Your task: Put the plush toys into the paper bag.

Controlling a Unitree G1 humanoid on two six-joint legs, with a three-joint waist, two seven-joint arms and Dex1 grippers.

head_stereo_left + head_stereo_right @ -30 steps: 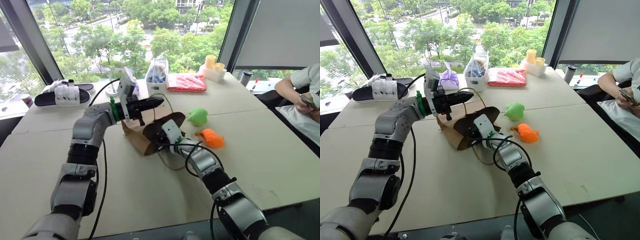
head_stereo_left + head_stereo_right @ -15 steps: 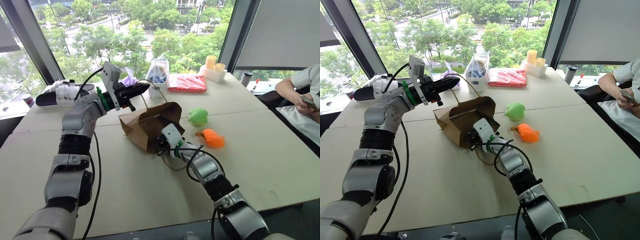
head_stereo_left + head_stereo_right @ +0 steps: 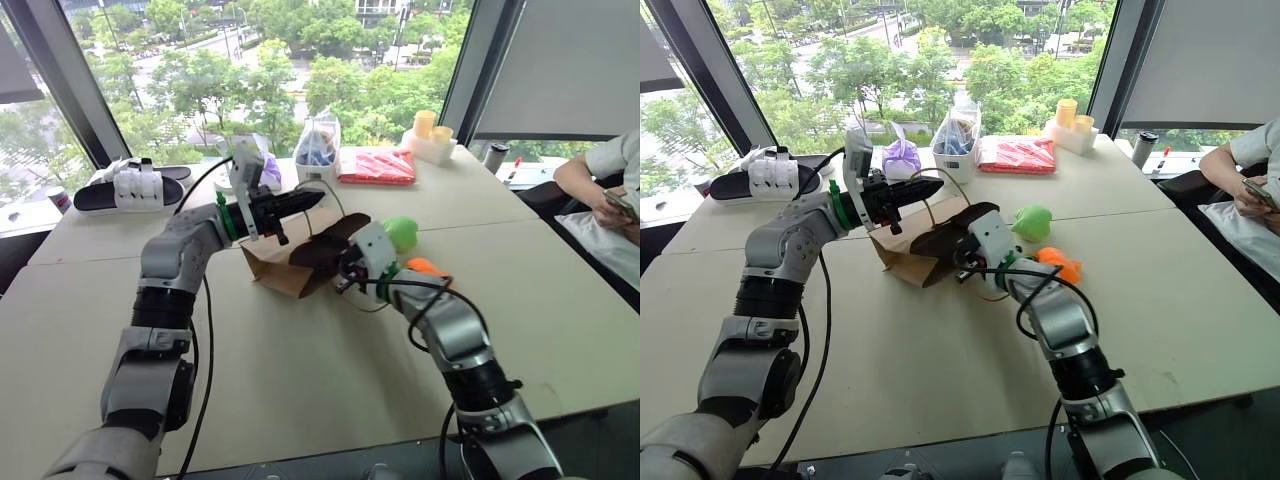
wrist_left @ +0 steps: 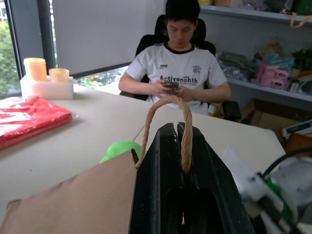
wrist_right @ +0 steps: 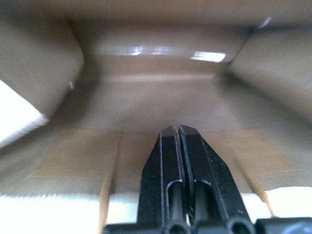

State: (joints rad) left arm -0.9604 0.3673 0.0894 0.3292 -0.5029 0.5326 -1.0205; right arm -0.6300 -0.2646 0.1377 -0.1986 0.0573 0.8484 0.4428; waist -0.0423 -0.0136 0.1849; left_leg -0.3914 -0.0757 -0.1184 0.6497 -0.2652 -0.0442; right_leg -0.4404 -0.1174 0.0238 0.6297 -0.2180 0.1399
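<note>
Paper bag (image 3: 285,268) matt brown kraft (cord handle twisted); plush toys (image 3: 402,232) soft, fuzzy; table (image 3: 300,370) smooth matt.

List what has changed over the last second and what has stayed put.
The right hand, shut and empty, rose off the table and now points into the paper bag's mouth. The left hand swung toward the window and back, keeping its pinch on the cord handle; the bag lifted, then settled. The green plush toy and orange plush toy stayed put.
</note>
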